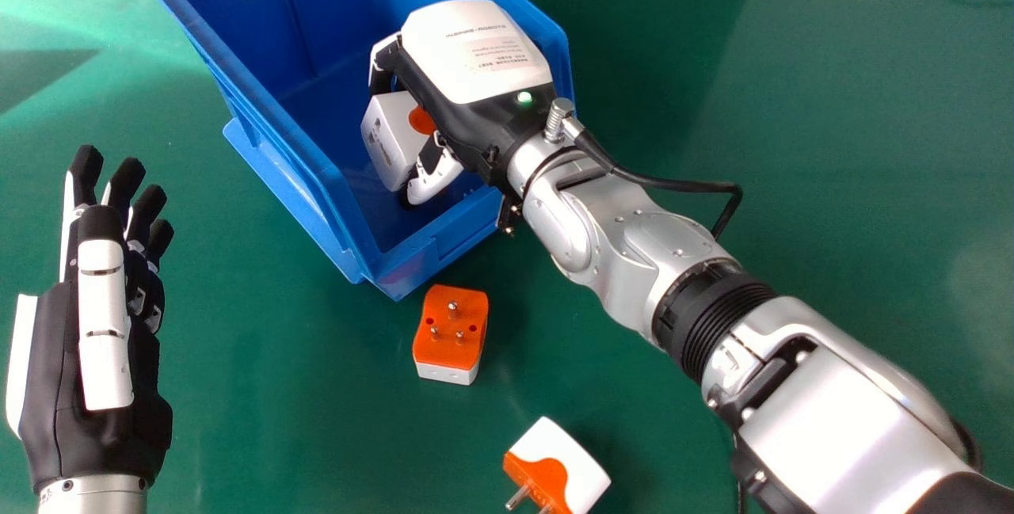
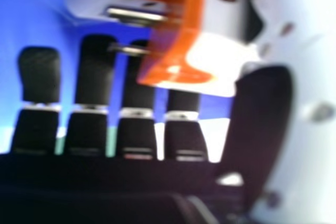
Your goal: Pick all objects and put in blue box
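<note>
In the head view, your right hand (image 1: 487, 55) is partly closed over the near right part of the blue box (image 1: 253, 15) — a white and orange adapter (image 1: 388, 138) sits between its bent fingers and thumb. One orange-faced adapter (image 1: 455, 328) stands pins-up on the green table (image 1: 301, 371), just in front of the box's near corner; another adapter (image 1: 562, 454) lies nearer, to the right. Your left hand (image 1: 107, 324) is at near left, fingers extended.

In the right hand view, you see the held adapter's metal pins, blurred, beside the thumb (image 2: 310, 119).

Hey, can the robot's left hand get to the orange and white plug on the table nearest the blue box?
Probably yes: nothing shows between the left hand and that plug, and the right arm passes on its far side, though the box leaves less room behind.
</note>
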Tool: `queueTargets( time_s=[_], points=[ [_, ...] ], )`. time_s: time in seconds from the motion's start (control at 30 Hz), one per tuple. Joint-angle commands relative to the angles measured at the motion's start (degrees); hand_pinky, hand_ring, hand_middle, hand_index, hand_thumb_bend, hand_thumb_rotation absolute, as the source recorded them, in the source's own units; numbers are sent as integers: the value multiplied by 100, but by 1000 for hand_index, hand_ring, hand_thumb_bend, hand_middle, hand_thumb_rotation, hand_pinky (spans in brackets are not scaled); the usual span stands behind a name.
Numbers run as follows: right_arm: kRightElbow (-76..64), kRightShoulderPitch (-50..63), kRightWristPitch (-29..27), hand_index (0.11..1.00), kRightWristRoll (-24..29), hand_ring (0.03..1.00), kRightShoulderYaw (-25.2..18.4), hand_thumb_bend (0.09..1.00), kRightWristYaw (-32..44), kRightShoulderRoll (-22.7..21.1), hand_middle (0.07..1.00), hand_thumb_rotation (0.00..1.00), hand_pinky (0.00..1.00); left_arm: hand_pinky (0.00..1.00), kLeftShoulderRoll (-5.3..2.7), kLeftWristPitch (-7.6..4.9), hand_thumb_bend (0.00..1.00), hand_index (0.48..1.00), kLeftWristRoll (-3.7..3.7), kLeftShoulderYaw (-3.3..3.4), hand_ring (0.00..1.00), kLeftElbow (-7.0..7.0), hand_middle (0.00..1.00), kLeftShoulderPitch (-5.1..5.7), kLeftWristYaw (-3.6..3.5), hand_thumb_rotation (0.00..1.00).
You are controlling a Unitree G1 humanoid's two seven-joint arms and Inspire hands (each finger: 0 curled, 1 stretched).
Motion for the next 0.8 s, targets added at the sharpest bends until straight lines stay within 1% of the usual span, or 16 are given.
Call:
queueTargets(
  time_s=[0.0,0.07,0.13,0.23,0.4,0.53,0.67,0.73,0.77],
  points=[
    [49,-169,-11,495,21,432,38,493,-96,22,539,0,314,980,-34,-117,467,999,-7,-3,964,-123,978,42,-20,943],
    [70,-182,24,494,25,434,51,493,-45,22,540,0,315,984,-43,-129,466,999,-4,-4,967,-120,981,42,-14,945],
    [90,-189,50,493,15,435,73,493,-35,22,541,0,316,987,-47,-130,465,999,-23,-2,969,-113,983,42,-25,947],
    [103,-191,61,493,24,435,88,494,-35,16,540,0,317,984,-44,-151,466,1000,-45,4,969,-91,983,42,-61,946],
    [47,-176,55,492,77,437,75,494,3,-13,541,0,319,980,-89,-134,466,1000,-13,-2,968,-144,984,80,-15,942],
    [46,-180,113,492,104,437,85,494,70,6,540,0,320,982,-87,-140,466,1000,-8,4,970,-156,986,85,-35,940],
    [21,-176,242,490,234,438,-18,494,232,67,541,0,320,984,-90,-82,464,1000,6,5,971,-194,987,95,4,942],
    [-12,-176,379,485,360,439,-108,494,459,115,542,0,319,985,-88,-88,462,1000,0,7,970,-187,986,90,-2,944],
    [-37,-177,457,487,376,443,-103,494,541,126,546,0,322,985,-87,-99,462,1000,9,7,969,-181,984,87,-1,944]
  ],
)
